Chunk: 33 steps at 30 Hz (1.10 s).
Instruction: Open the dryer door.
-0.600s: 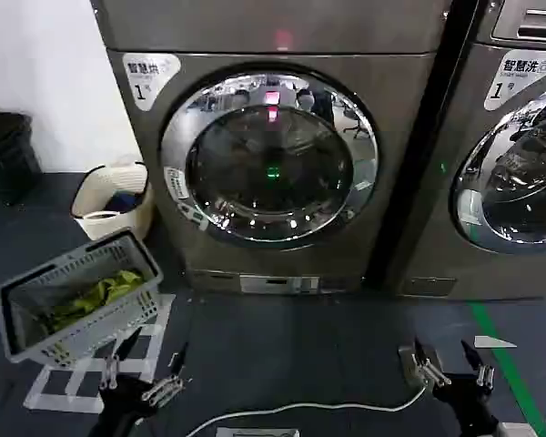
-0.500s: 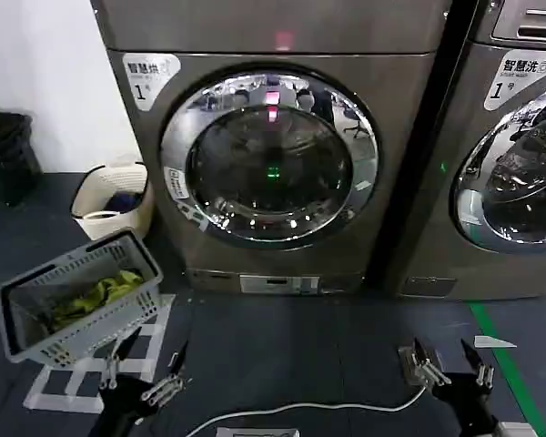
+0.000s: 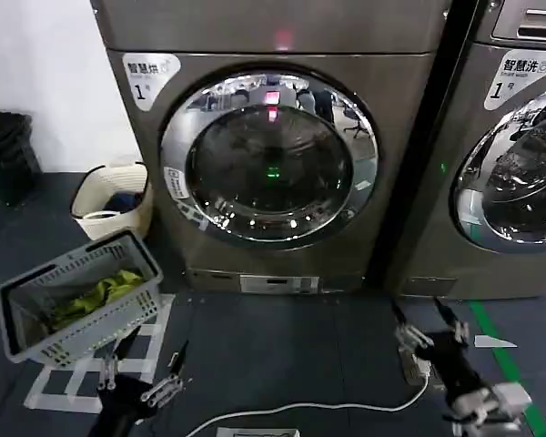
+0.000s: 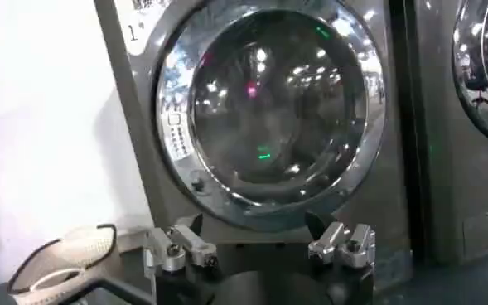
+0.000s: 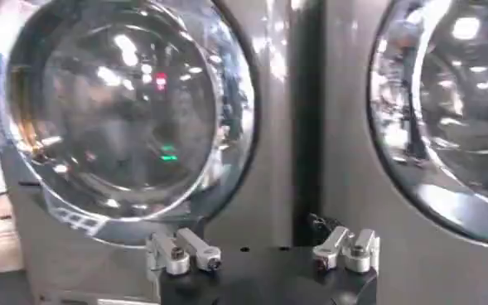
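The dryer door is a round glass window in a chrome ring on the grey front-loading machine, and it sits closed. My left gripper hovers low over the dark floor, in front of the machine and below its left side, open and empty. In the left wrist view the left gripper points at the dryer door from a distance. My right gripper is open near the machine's lower right corner, well short of the door. From the right wrist, the right gripper faces the panel beside the dryer door.
A grey basket holding yellow-green cloth stands at the left, with a cream hamper behind it. A white cable crosses the floor. A second machine stands at the right, past a dark gap. A green floor line runs beside it.
My right gripper has risen and moved forward toward the machine's lower right corner. The left gripper has barely shifted. The door is unchanged.
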Each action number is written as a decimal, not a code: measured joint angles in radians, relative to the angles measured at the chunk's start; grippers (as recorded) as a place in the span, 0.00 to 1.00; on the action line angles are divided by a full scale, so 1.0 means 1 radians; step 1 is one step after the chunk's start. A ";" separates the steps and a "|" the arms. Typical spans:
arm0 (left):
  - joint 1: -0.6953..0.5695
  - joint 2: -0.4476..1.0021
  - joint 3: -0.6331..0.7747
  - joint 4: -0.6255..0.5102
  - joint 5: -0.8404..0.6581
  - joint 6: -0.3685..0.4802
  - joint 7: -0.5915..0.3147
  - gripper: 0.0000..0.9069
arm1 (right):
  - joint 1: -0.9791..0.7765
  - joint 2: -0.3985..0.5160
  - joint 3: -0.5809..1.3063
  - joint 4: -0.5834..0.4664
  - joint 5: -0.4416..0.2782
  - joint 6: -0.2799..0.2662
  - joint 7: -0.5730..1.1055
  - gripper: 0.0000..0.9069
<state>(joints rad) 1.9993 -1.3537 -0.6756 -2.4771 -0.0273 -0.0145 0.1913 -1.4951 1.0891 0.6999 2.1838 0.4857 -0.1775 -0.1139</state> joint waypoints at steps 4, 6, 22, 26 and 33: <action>0.004 -0.004 -0.001 -0.010 0.002 0.001 0.001 1.00 | 0.101 -0.094 -0.052 -0.059 0.047 0.013 -0.018 1.00; 0.006 -0.010 0.000 -0.011 0.002 0.001 0.001 1.00 | 0.156 -0.135 -0.089 -0.087 0.077 0.020 -0.029 1.00; 0.011 -0.038 0.002 -0.024 0.024 -0.002 0.001 1.00 | 0.585 -0.266 -0.448 -0.287 0.129 0.081 -0.135 1.00; 0.009 -0.036 0.001 -0.031 0.032 -0.001 0.002 1.00 | 0.671 -0.264 -0.527 -0.332 0.147 0.086 -0.143 1.00; 0.010 -0.037 0.001 -0.037 0.034 -0.001 0.002 1.00 | 0.807 -0.245 -0.649 -0.403 0.166 0.091 -0.151 1.00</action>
<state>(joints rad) 2.0097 -1.3904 -0.6745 -2.5141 0.0069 -0.0160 0.1938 -0.6879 0.8442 0.0509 1.7809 0.6520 -0.0869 -0.2646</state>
